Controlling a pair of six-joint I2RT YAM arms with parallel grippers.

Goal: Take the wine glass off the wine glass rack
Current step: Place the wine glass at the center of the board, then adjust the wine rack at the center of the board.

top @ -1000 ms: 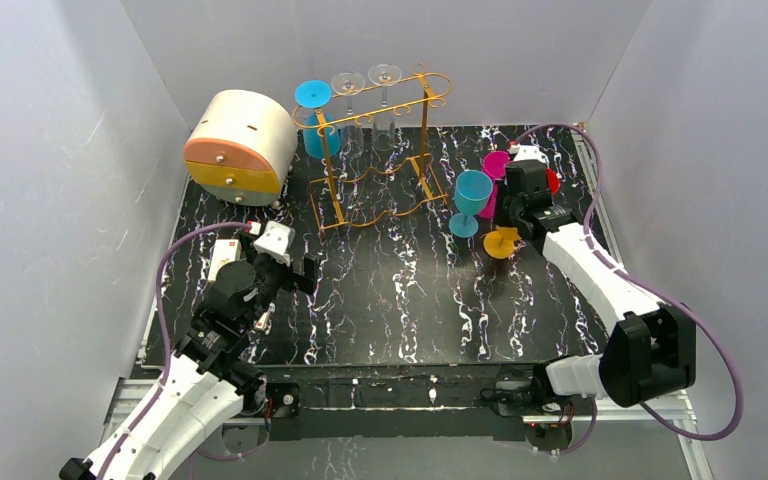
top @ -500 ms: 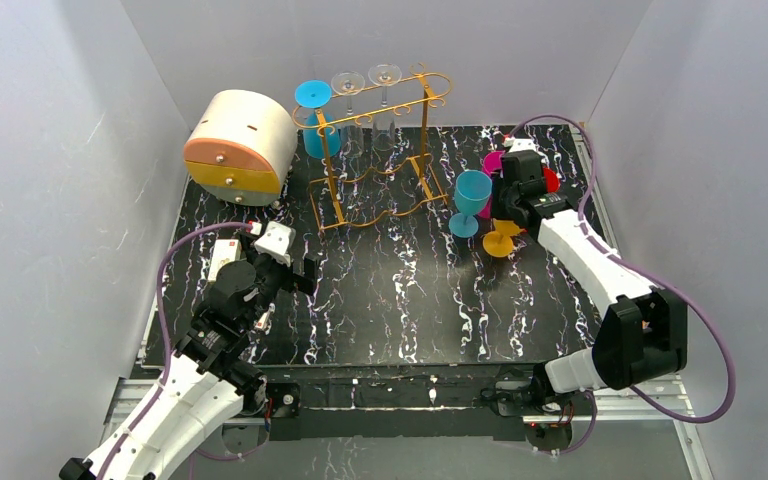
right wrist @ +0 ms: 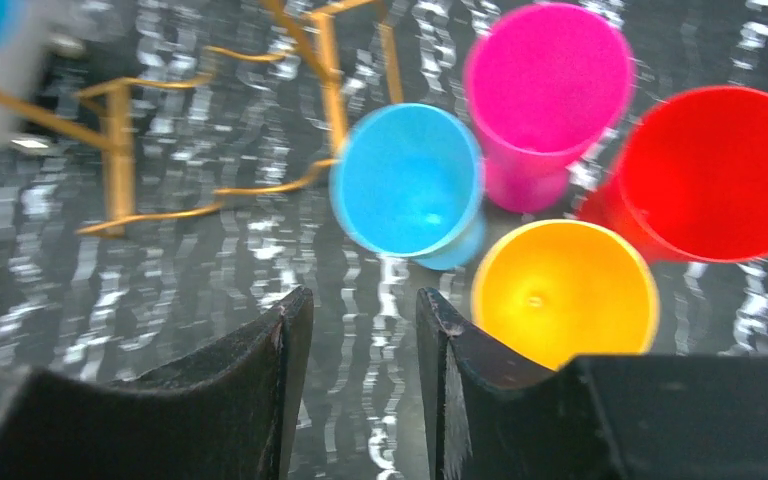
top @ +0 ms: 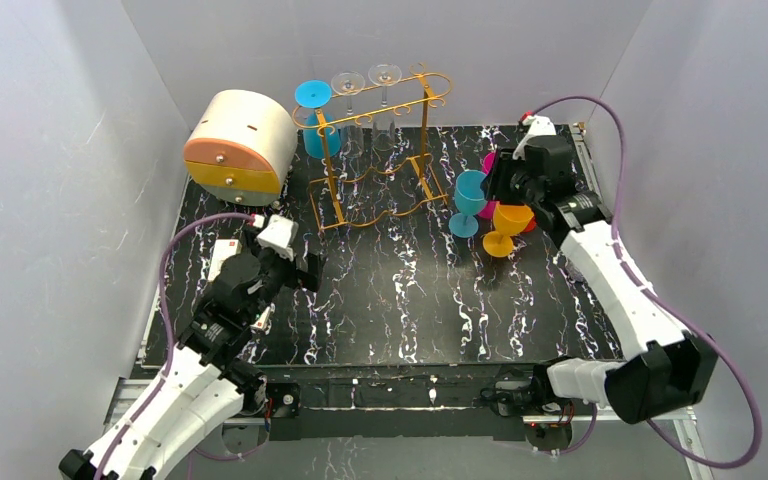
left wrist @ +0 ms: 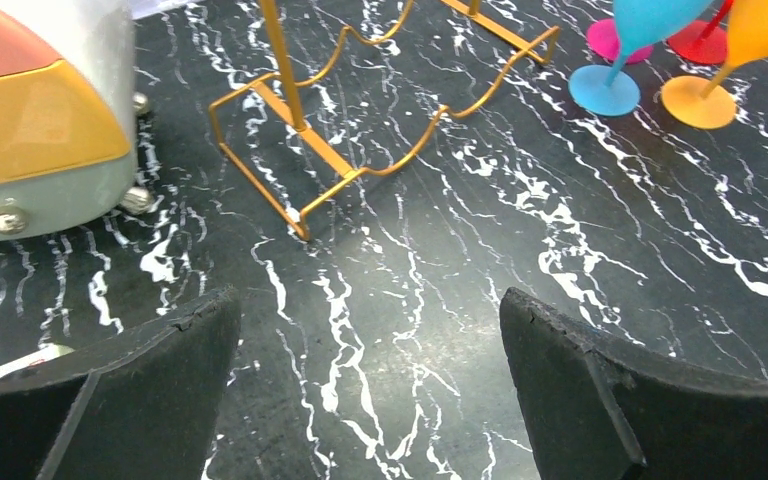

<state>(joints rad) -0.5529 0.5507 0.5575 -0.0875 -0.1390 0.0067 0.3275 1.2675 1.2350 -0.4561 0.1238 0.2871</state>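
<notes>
On the table [top: 400, 300], the wine glass rack [top: 424, 140] stands far centre, a blue wine glass [top: 318, 138] and two clear wine glasses [top: 348, 82] hanging at its left end. The left hand [left wrist: 368, 300] gapes wide, empty; the right hand [right wrist: 362, 300], narrowly parted and empty, hovers over the orange glass [right wrist: 563, 290]; swinging away low could topple that crowded cluster
</notes>
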